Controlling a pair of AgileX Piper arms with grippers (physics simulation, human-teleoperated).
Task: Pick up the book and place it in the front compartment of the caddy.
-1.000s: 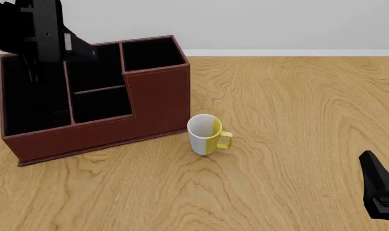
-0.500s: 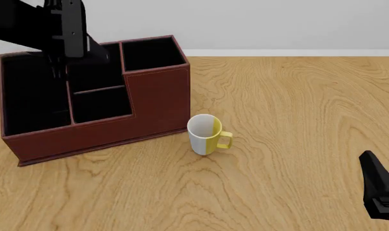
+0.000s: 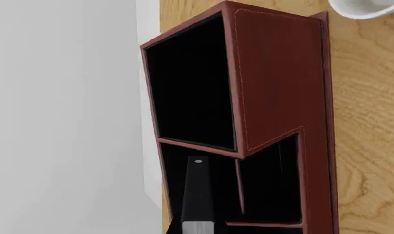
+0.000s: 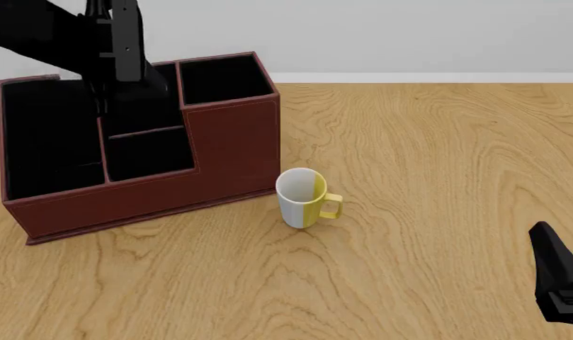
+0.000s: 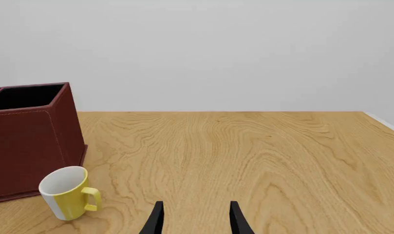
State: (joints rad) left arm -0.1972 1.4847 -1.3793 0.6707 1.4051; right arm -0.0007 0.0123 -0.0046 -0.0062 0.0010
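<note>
Reddish-brown caddy (image 4: pixel 231 145), unlabelled | right gripper (image 5: pixel 194 219) parted, empty | left gripper unclear

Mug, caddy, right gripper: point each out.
mug (image 4: pixel 302 202), front view, side wall.
caddy (image 4: pixel 234 145), front view, tall front wall.
right gripper (image 5: pixel 195 218), right wrist view, gap between open fingertips.

I'm seeing no readable text, labels, brands or numbers anywhere; the caddy (image 4: pixel 234 149) and the mug (image 4: pixel 303 197) are showing only plain, unmarked surfaces in my views
</note>
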